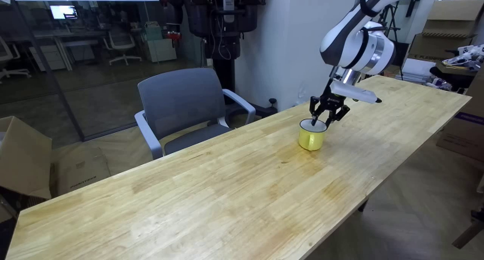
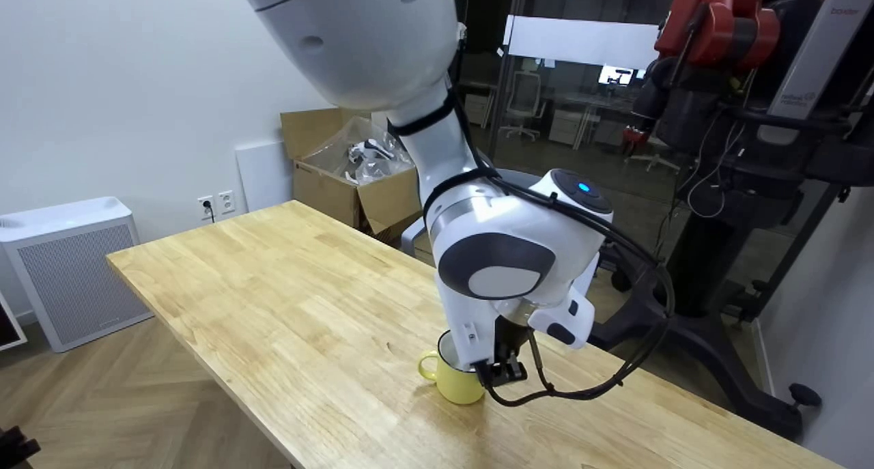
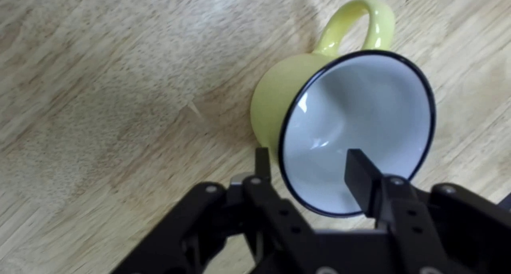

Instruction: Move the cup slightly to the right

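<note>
The yellow cup [image 1: 309, 139] stands upright on the wooden table. It also shows in an exterior view [image 2: 456, 385], partly behind the arm, and in the wrist view [image 3: 343, 114], with its white inside, dark rim and yellow handle. My gripper [image 1: 321, 122] is at the cup's rim, pointing down. In the wrist view my gripper [image 3: 308, 151] is open. One finger is over or inside the cup's mouth, the other is outside its wall, and the rim lies between them with gaps. In an exterior view the fingertips are mostly hidden by the arm.
The long wooden table [image 1: 211, 199] bears the cup. A grey chair [image 1: 181, 101] stands at its far edge. A dark robot with red parts [image 2: 751, 114] stands beyond the table. An open cardboard box [image 2: 328, 196] is behind the table's end. Cables [image 2: 614, 380] hang from the arm.
</note>
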Tool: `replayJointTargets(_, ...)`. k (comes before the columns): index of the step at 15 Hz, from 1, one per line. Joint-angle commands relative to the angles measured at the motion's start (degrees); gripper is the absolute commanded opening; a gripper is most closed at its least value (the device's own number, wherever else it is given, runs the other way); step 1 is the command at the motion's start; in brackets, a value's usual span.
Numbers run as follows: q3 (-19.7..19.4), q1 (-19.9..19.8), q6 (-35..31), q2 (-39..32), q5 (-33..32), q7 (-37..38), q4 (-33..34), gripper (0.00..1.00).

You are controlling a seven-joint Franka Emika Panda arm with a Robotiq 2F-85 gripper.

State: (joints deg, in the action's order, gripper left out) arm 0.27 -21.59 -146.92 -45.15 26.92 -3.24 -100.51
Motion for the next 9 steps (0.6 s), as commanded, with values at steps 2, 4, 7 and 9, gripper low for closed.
replayJointTargets(2,-1.49,2.33,-0.14,5.58,-0.65,5.36,-4.77,0.90)
replayJointTargets(4,-3.26,4.32,1.53,8.56,-2.76,7.32,-7.54,0.99)
replayJointTargets(7,-6.90,8.23,3.99,12.49,-7.31,12.00,-11.09,1.00)
replayJointTargets(9,-5.27,6.45,3.43,9.60,-6.43,9.06,-8.24,1.00)
